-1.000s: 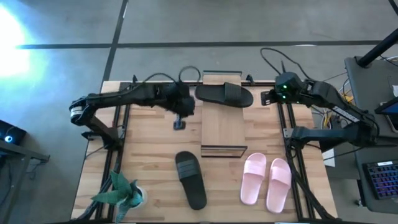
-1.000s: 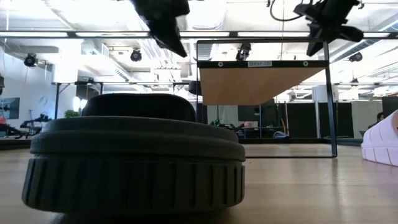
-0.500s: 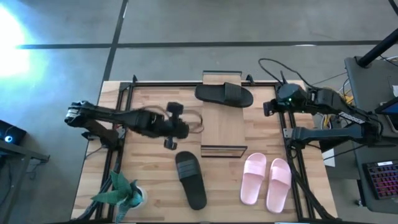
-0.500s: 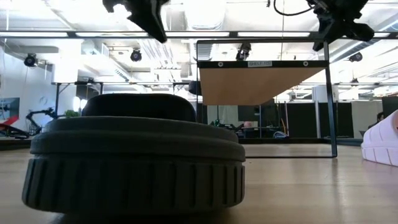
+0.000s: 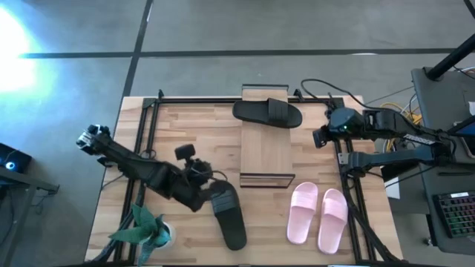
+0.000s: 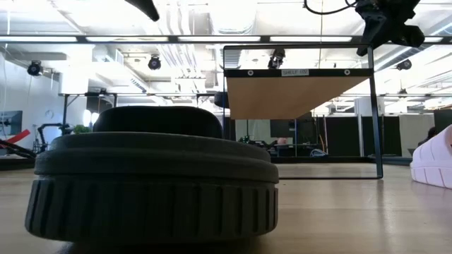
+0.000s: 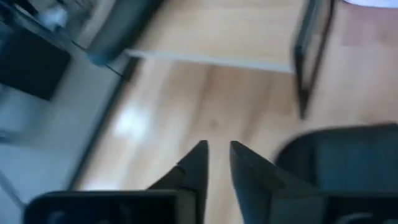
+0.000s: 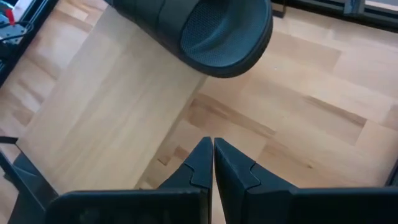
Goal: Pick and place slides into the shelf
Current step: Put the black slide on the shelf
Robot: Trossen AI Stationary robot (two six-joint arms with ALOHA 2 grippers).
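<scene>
One black slide [image 5: 227, 215] lies flat on the table near the front and fills the foreground of the low view [image 6: 155, 176]. The other black slide [image 5: 267, 113] lies on the far end of the shelf's plank top [image 5: 265, 152]. The pink pair [image 5: 318, 215] sits side by side on the table, right of the shelf's near end. My left gripper [image 5: 206, 191] hovers just left of the near black slide's far end [image 7: 336, 155], fingers a narrow gap apart [image 7: 217, 148], touching nothing. My right gripper [image 5: 320, 136], shut [image 8: 211, 143], hangs beside the shelf's right side.
A green toy plant [image 5: 145, 230] stands at the table's near left corner, close to my left arm. Dark metal rails run along the table's left and right sides [image 5: 343, 159]. Bare wood shows between the shelf and the left rail [image 5: 185, 126].
My left gripper has swung from beside the shelf's left side toward the table's near edge, ending next to the black slide on the table. My right gripper has drifted slightly toward the near edge. The slides and shelf have stayed put.
</scene>
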